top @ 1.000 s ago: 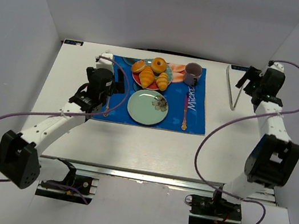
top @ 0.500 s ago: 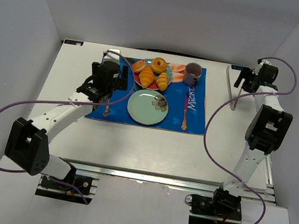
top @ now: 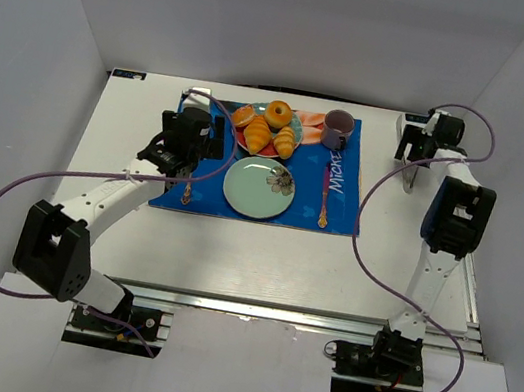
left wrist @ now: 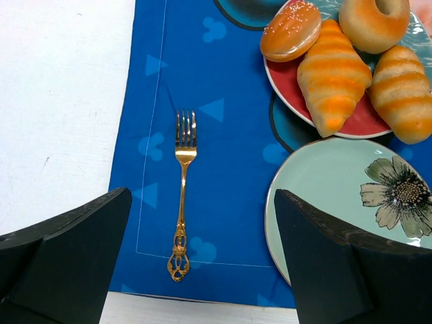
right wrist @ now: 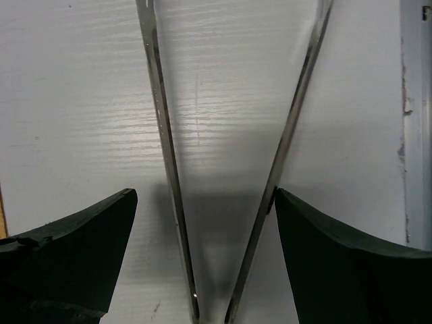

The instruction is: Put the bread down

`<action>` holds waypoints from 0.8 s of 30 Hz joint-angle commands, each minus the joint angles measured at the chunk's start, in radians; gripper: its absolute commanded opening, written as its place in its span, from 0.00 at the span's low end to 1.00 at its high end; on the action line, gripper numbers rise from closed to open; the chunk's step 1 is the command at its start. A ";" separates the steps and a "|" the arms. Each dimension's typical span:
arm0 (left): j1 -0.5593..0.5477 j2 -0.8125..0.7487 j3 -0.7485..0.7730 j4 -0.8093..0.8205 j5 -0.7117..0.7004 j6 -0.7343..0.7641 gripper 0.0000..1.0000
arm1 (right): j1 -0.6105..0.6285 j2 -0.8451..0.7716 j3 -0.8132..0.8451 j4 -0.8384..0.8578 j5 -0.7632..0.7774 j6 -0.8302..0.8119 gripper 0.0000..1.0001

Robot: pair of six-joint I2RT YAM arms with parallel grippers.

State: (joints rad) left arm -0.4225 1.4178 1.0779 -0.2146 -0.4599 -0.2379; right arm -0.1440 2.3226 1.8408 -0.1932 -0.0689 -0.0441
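Currently the bread [left wrist: 334,77] lies on a red plate [left wrist: 358,127], ahead of the left gripper [left wrist: 202,199] and to its right, well apart from both fingers. The gripper's jaws stand wide apart and hold nothing.

Cut off or obscured:
- A second croissant [left wrist: 405,94] touches the bread's right flank; the left wrist view crops its right end.
- A ring doughnut [left wrist: 374,23] beyond both is cropped at the top.
- A sugared bun [left wrist: 290,30] touches the bread's far left end.
- The green plate [left wrist: 317,182], just nearer the gripper than the red plate, passes under the right finger [left wrist: 337,263].
- A gold fork [left wrist: 181,202] lies whole between the fingertips, tines pointing away.

Writing: the blue mat [left wrist: 209,81] carries mouse-head shapes. In the top view, sideways lettering [top: 340,174] beside a gold knife [top: 324,199] begins "MICK"; the rest is too small to read. A mug [top: 337,128] stands beyond it.

The right gripper [right wrist: 206,202] is likewise spread, over two metal rods [right wrist: 165,169] that converge toward it on the white table [right wrist: 81,101]. The top view does not resolve its fingers.
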 commanded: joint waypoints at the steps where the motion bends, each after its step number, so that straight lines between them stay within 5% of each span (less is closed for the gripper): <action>1: 0.010 -0.028 0.014 -0.003 0.003 -0.009 0.98 | 0.026 0.035 0.072 -0.015 0.052 -0.023 0.89; 24: 0.016 -0.046 -0.006 -0.005 -0.040 -0.009 0.98 | 0.034 0.152 0.255 -0.213 0.139 0.082 0.88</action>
State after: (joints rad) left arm -0.4129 1.4170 1.0740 -0.2173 -0.4797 -0.2379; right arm -0.1108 2.4580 2.0544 -0.3691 0.0723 0.0044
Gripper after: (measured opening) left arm 0.983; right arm 0.886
